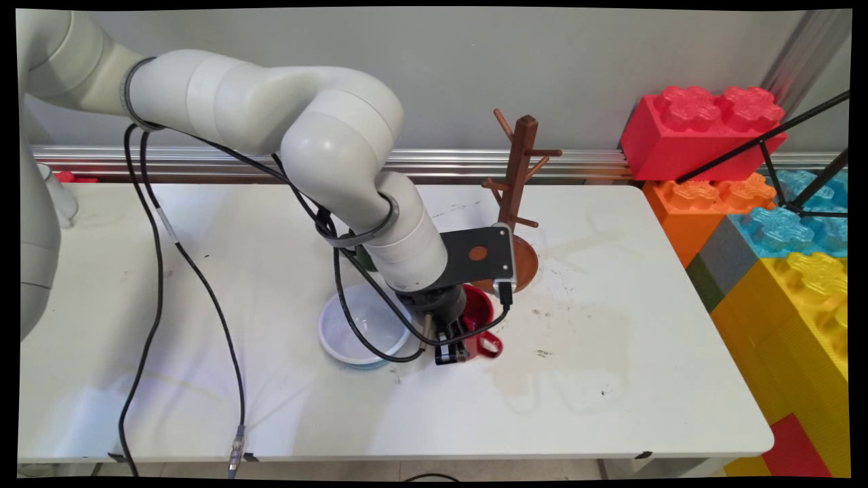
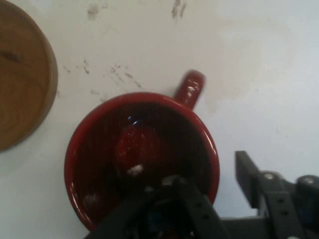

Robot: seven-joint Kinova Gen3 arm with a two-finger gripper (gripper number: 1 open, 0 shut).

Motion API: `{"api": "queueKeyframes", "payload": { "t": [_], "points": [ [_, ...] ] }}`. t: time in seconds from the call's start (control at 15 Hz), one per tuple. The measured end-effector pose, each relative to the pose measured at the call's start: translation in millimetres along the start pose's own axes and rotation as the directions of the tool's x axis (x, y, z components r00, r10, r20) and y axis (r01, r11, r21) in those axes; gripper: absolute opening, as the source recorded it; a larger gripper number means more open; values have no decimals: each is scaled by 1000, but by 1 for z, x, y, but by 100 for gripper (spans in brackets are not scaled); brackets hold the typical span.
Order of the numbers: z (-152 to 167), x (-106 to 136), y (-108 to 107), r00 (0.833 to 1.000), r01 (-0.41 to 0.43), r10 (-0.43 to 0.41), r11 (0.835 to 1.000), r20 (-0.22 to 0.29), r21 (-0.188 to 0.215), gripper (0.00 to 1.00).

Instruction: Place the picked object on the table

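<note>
The glossy red ceramic mug (image 2: 142, 159) is straddled at its rim by the spread black two-finger gripper (image 2: 212, 196), not yet clamped or lifted.

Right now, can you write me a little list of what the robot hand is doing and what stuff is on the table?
gripper: low over the red ceramic mug, one finger inside the rim, the other outside
mug handle: sticks out to the side
left of mug: white bowl with a blue base
behind mug: brown wooden mug tree on a round base
surface: white table, smudged
</note>
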Motion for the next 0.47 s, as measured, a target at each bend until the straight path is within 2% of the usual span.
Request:
{"api": "queueKeyframes", "payload": {
  "t": [0.47],
  "points": [
    [3,0,-1,999,50,-50,999,-12,-1,100]
  ]
}}
